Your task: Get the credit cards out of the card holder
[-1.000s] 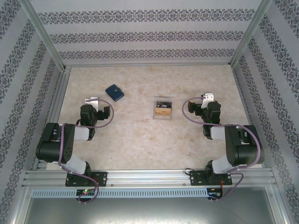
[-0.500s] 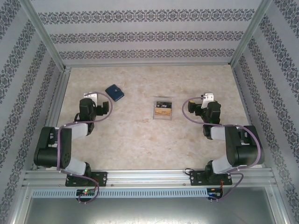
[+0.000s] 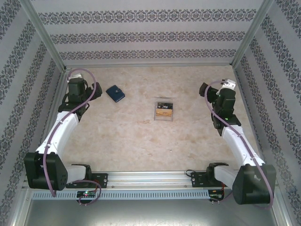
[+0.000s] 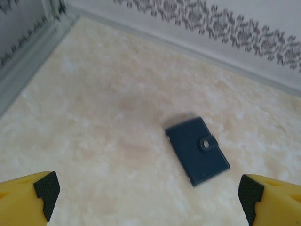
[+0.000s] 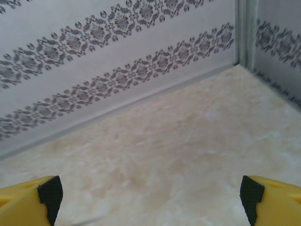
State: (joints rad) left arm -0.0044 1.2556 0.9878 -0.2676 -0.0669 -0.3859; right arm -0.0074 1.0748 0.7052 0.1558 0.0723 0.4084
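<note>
On the table [image 3: 136, 141], 1 closed card holder [image 3: 115, 93], 1 clear box [image 3: 164, 110]

1 card holder [image 3: 115, 92] [image 4: 197, 150]; 1 clear box [image 3: 164, 104] with 1 tan item [image 3: 163, 113] inside, can't tell more; 2 arms: left arm [image 3: 63, 125], right arm [image 3: 235, 141]; 2 grippers: left gripper [image 4: 149, 194], right gripper [image 5: 150, 194]; yellow fingers [image 4: 21, 200] 2 each, 4 total; purple cables [image 3: 87, 71] 2, one per arm; 1 table [image 3: 141, 136]
</note>
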